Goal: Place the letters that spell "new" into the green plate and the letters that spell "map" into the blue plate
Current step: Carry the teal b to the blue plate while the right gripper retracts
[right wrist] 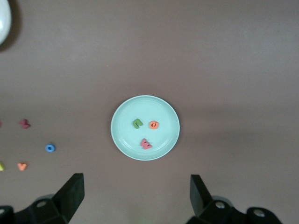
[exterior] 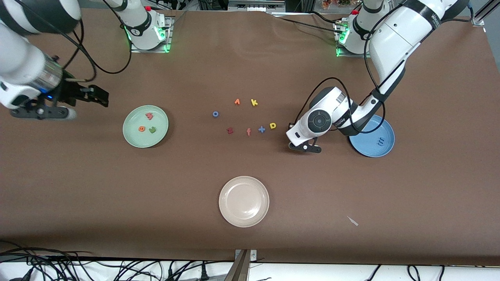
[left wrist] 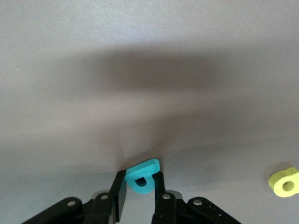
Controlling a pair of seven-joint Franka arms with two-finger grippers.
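Left gripper (left wrist: 140,193) jaws pinch teal a (left wrist: 142,176), hidden in front view; right gripper (right wrist: 135,196) jaws wide, empty.

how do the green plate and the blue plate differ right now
The green plate holds three letters: green n, orange e, red w. The blue plate holds only the blue m.
The green plate lies in full view toward the right arm's end; the blue plate, toward the left arm's end, is partly covered by the left arm.
Both are round with shallow rims.
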